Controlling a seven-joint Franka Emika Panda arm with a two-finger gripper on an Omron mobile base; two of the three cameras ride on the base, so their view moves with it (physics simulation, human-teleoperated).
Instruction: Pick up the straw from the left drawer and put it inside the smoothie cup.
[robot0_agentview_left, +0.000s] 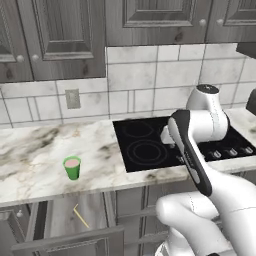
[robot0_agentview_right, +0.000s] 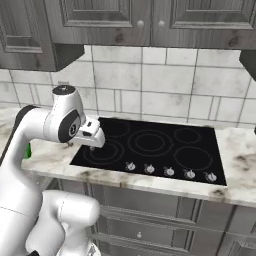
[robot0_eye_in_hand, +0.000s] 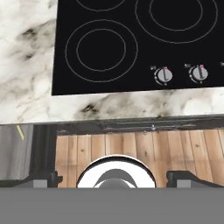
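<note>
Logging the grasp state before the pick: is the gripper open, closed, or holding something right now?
Gripper: open, fingertips set wide apart with nothing between them. The straw lies in the left drawer.

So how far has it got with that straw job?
Done: the left drawer stands open, the straw lying inside. In hand: nothing; the open gripper hangs above the cooktop edge. Left: grab the straw and drop it into the smoothie cup on the counter.

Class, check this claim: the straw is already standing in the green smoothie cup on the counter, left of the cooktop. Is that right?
Not quite. The left base view shows the straw lying in the open left drawer, not in the cup. The green smoothie cup does stand on the counter, left of the cooktop.
</note>
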